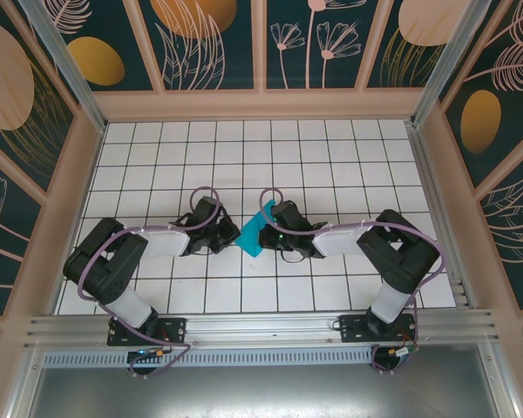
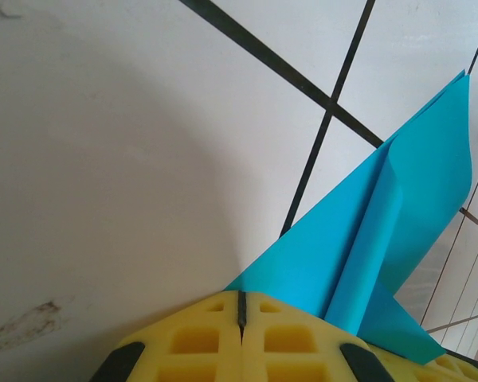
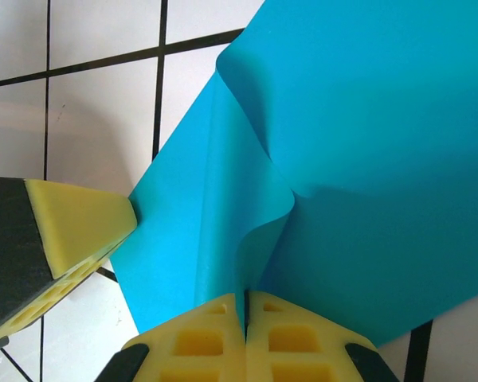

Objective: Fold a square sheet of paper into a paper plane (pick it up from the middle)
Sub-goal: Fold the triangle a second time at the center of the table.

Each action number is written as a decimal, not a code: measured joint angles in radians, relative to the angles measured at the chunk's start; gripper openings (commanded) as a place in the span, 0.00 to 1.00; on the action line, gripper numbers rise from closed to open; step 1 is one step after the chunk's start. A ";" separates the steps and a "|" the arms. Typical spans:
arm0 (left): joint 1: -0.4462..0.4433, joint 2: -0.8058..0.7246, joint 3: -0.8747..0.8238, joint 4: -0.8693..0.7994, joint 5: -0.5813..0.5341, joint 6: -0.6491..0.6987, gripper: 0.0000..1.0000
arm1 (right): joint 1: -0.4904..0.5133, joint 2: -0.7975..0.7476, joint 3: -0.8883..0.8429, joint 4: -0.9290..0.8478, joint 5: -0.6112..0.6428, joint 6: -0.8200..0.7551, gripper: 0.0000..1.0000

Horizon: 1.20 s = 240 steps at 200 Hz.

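Overhead, my two arms reach in from the near edge of a white tiled table point(image 1: 157, 157) and meet close to its middle. A teal-blue sheet of paper point(image 1: 252, 237) sits between the two grippers, partly folded and standing up off the tiles instead of lying flat.

My right gripper point(image 3: 245, 318) has its yellow fingers pressed together. A curled fold of the paper runs down into the seam between them, so it looks pinched there. From that wrist's camera the rest of the sheet rises and spreads away to the upper right, with a soft bend above the fingers.

My left gripper point(image 2: 240, 318) is also pressed together, with only a thin dark line between its yellow pads. The paper begins right at those fingertips and fans up to the right, with one sharp crease along it. I cannot tell whether any paper is caught in this pinch. From my right wrist's camera, a left fingertip point(image 3: 80, 223) touches the sheet's left edge.

Dark panels with floral patterns point(image 1: 200, 43) wall in the table.
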 measured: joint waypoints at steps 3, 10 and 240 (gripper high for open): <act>0.000 0.000 0.001 -0.002 0.000 0.002 0.04 | 0.000 0.000 0.001 -0.002 0.001 0.000 0.01; 0.000 0.000 0.003 -0.005 0.000 0.005 0.04 | 0.001 0.001 0.004 -0.006 0.002 -0.004 0.02; -0.004 -0.101 0.053 -0.076 -0.017 0.059 0.11 | 0.022 0.063 0.083 -0.060 0.037 -0.037 0.05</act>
